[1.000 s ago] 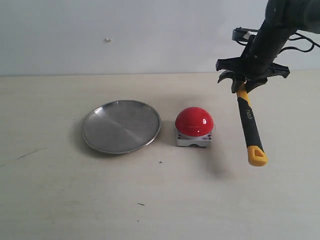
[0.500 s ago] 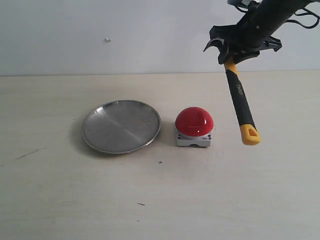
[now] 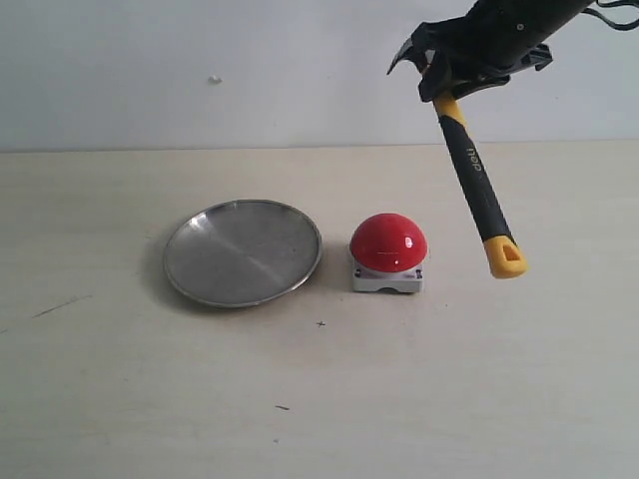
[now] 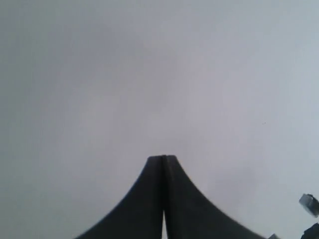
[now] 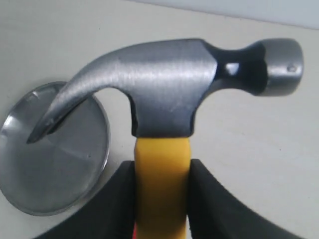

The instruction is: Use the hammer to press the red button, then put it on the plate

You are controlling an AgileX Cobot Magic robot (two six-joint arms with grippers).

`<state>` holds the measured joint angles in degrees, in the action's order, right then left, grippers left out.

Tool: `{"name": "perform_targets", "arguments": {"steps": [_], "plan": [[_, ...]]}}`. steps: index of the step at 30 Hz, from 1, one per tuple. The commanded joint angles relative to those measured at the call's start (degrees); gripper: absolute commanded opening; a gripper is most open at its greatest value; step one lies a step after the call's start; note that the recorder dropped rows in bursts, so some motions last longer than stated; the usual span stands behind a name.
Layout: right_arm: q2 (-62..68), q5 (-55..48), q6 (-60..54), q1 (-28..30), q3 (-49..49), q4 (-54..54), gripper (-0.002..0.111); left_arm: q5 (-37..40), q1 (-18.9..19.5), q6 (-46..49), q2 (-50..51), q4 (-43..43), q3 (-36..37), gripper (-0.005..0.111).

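My right gripper (image 3: 446,88) is high in the air at the upper right, shut on the hammer (image 3: 477,183) just below its head. The yellow-and-black handle hangs down, its yellow end hovering right of the red button (image 3: 387,242). In the right wrist view the steel head (image 5: 169,87) sits above the fingertips, which clamp the yellow neck (image 5: 162,184). The silver plate (image 3: 243,251) lies left of the button and also shows in the right wrist view (image 5: 55,164). My left gripper (image 4: 163,158) is shut on nothing, facing a blank grey surface.
A pale tabletop (image 3: 319,399) carries a few small dark marks in front of the plate and button. A grey-white wall (image 3: 200,70) stands behind.
My right gripper has lifted the hammer and moved it left; the handle's yellow end has risen and now hangs close to the button's right side.
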<state>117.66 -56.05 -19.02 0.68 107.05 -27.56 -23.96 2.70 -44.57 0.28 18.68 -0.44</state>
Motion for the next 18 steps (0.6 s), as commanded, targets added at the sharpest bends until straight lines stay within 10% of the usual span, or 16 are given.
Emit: {"name": "perform_targets", "arguments": {"steps": [1,12,18], "plan": [[-4.7,4.2,-2.0,-2.4,-2.8,-2.1,0.000,-1.6,0.1,-1.5,-0.3,1.3,-5.3,0.000],[-11.5,4.5,-2.4,-8.7,-3.5,-2.6,0.000,-18.8,0.1,-24.8,53.2,35.9,-23.2,0.003],[-11.5,3.6,-4.2,-8.7,-3.5,-3.8,0.000,-26.2,-9.0,-26.5,84.1,38.6,-37.9,0.052]]}}
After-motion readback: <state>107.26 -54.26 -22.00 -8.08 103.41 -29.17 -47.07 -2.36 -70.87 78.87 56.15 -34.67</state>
